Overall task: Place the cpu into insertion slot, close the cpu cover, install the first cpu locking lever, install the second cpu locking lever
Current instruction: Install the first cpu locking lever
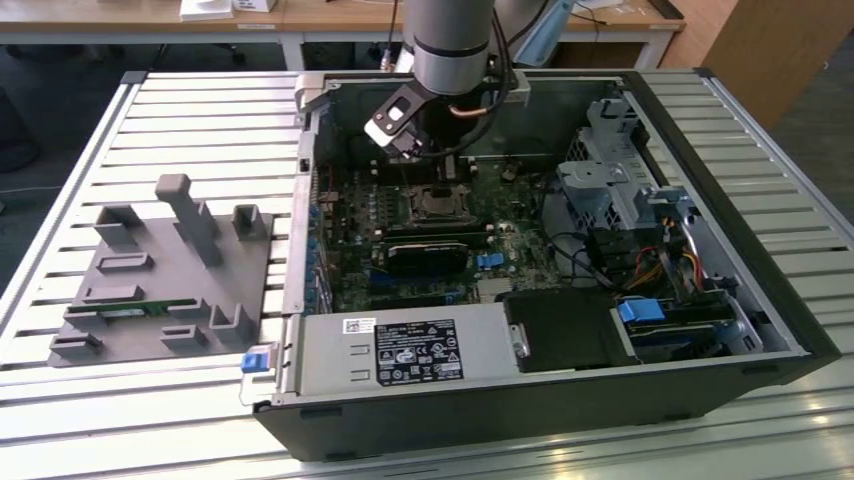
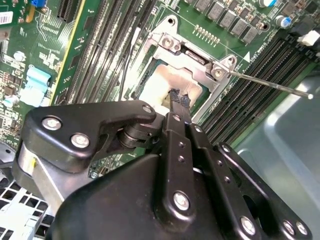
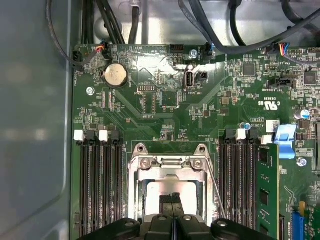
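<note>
We saw the silvery-tan cpu (image 3: 152, 196) lying flat in the insertion slot (image 1: 437, 204), the metal-framed cpu cover (image 3: 172, 164) closed around it.

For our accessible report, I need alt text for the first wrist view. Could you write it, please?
The gripper, fingertips pressed together, points at the cpu, which shows through the cut-out of the silvery cpu cover. Black memory slots flank it on a green motherboard, with a round coin battery beyond.

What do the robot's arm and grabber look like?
The arm is a smooth silver-grey tube. Its gripper is black, made of jointed bars dotted with shiny silver screws, ending in two thin black fingers. A small white-and-black box sits by the wrist.
</note>
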You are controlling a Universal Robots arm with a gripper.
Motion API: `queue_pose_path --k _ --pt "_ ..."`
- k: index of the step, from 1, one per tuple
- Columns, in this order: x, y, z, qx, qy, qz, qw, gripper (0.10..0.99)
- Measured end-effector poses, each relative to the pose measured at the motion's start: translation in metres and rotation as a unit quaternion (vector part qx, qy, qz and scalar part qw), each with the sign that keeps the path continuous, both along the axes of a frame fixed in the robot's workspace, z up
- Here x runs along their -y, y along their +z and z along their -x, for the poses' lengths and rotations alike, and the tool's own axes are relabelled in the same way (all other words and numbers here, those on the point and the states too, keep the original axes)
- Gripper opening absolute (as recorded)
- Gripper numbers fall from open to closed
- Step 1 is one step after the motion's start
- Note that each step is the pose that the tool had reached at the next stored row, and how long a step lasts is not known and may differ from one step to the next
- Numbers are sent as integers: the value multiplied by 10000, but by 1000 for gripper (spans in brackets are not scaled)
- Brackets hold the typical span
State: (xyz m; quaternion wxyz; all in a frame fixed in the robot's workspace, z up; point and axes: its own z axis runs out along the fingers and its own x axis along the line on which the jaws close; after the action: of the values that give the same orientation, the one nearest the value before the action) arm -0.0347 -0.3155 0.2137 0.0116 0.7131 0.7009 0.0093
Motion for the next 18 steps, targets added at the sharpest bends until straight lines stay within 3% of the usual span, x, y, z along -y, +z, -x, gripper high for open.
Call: queue_pose_path --k 18 --pt "0 47 2 0 0 1 10000 106"
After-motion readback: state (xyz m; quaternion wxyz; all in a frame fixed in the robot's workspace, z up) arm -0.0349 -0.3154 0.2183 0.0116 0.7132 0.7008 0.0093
